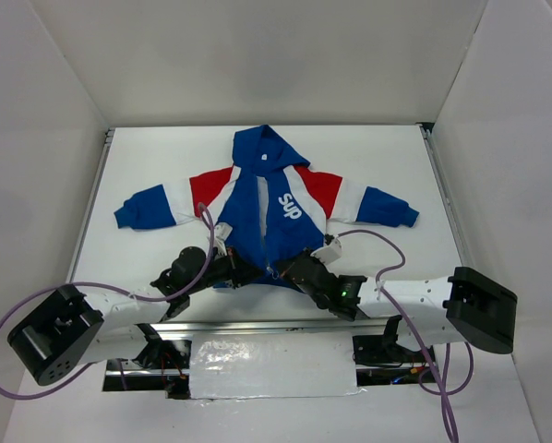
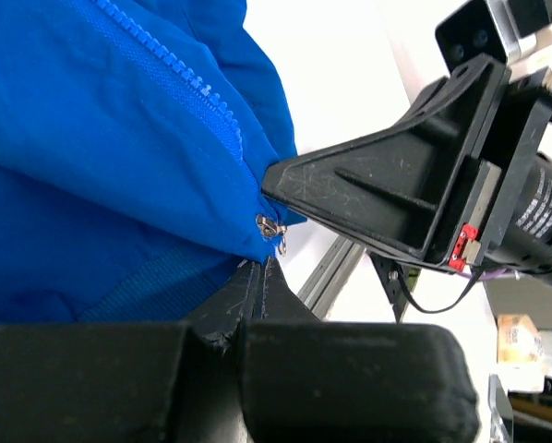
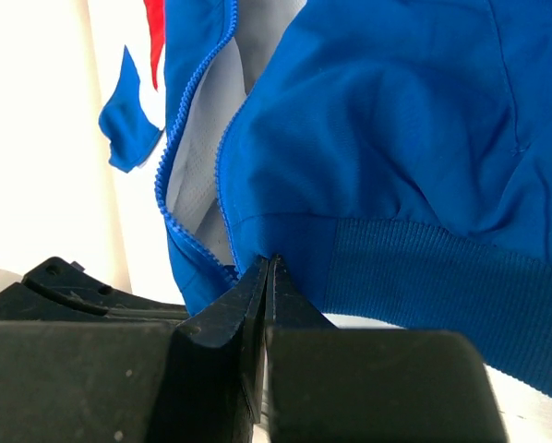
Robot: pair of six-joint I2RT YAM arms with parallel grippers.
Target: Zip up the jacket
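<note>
Black fingers of the left claw (image 2: 258, 269) were pressed tight together. Their tips nipped the bottom edge of the jacket (image 1: 258, 208) right under the small metal zipper pull (image 2: 272, 228), which hung at the foot of the zipper teeth (image 2: 179, 78). The right claw (image 3: 271, 263) was likewise closed narrow, its tips biting the jacket's ribbed hem (image 3: 414, 268) at the corner where the front opening ended.

Seen from the left wrist, the right claw's finger came in just beside the pull and touched the same bottom edge of the jacket. The two claws thus met the hem close together, one on each side of the opening. Above the right claw the front of the jacket gaped, with blue teeth on both edges and pale grey lining (image 3: 198, 157) between them.

The jacket lay flat on its back in the middle of the white counter (image 1: 165, 157), hem toward the arms and blue hood (image 1: 262, 148) at the far end. White "SUP" lettering (image 1: 290, 208) sat on the chest panel on the right arm's side. Its red, white and blue sleeves spread out to both sides of the body. Purple cables (image 1: 387, 245) arched from each arm near the jacket's lower corners.
</note>
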